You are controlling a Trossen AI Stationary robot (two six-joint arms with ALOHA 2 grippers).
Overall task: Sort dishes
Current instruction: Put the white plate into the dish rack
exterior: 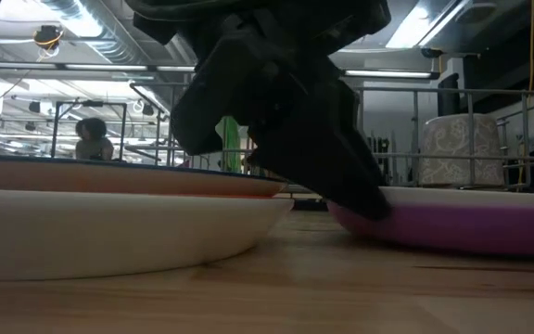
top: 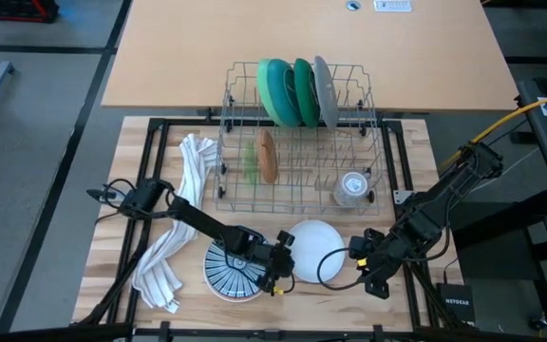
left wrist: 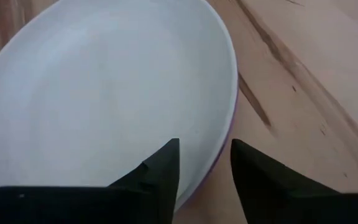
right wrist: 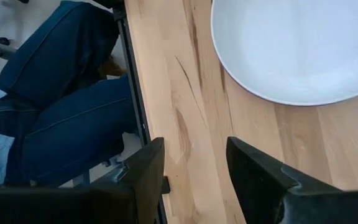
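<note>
The left arm reaches low across the table toward the middle, its left gripper [top: 283, 261] tipped down, the two dark fingers [left wrist: 160, 171] parted with one to each side of a rim. The right arm bends in from the far side, wrist lowered, and the right gripper [top: 373, 275] hangs well above the wood, its fingers [right wrist: 143, 171] spread wide with nothing between them.
</note>
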